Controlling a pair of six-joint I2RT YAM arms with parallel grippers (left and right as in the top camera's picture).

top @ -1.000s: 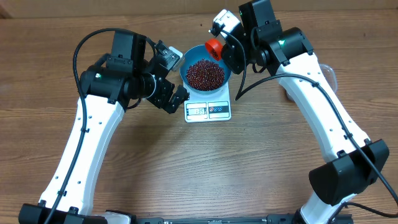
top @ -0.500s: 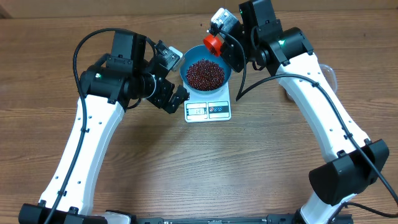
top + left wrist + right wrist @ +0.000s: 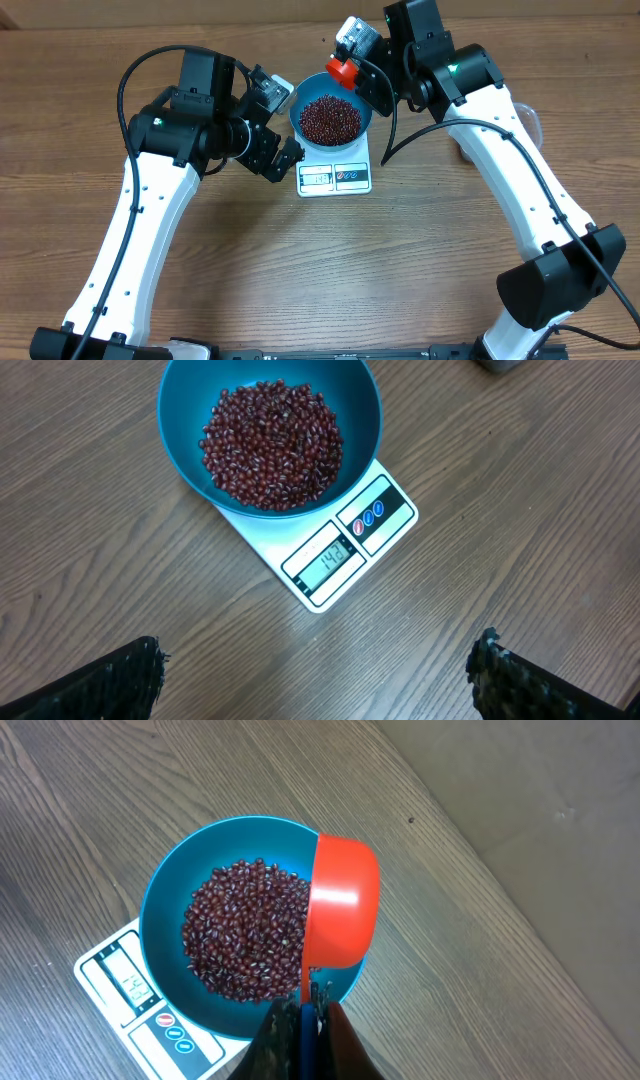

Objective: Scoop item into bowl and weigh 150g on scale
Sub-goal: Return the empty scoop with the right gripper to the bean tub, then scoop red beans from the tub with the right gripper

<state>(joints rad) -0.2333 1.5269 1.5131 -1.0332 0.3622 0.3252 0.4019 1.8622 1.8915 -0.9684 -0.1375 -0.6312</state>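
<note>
Beans: a loose maroon heap of beans (image 3: 270,445) fills the bottom of the bowl; none show on the worktop.
Bowl: the blue bowl (image 3: 358,400) sits on the scale, covering its back part and leaving the front panel clear.
Scale: the white scale (image 3: 372,538) lies flat on the wooden worktop (image 3: 520,510). Its display (image 3: 328,558) seems to read in the one-forties, last digit uncertain, so likely a little short.
Scoop: an orange-red scoop (image 3: 342,905) hangs over the bowl's far rim with its rounded back toward the wrist camera. Whether any beans are left inside cannot be told.
Right tool: the right tool (image 3: 305,1010) is clamped tight on the scoop's thin handle.
Left tool: the left tool (image 3: 315,690) stands wide apart and empty, above the worktop just left of the scale.
Step in hand: probably topping up the last few grams.
Doing it well: add beans in a trickle, tilting the scoop slowly over the bowl's middle. Pause to let the display settle, and keep the scoop off the rim so no push falsifies the reading.
Risk: one full tip would likely overshoot, and a knock could shift the bowl.
</note>
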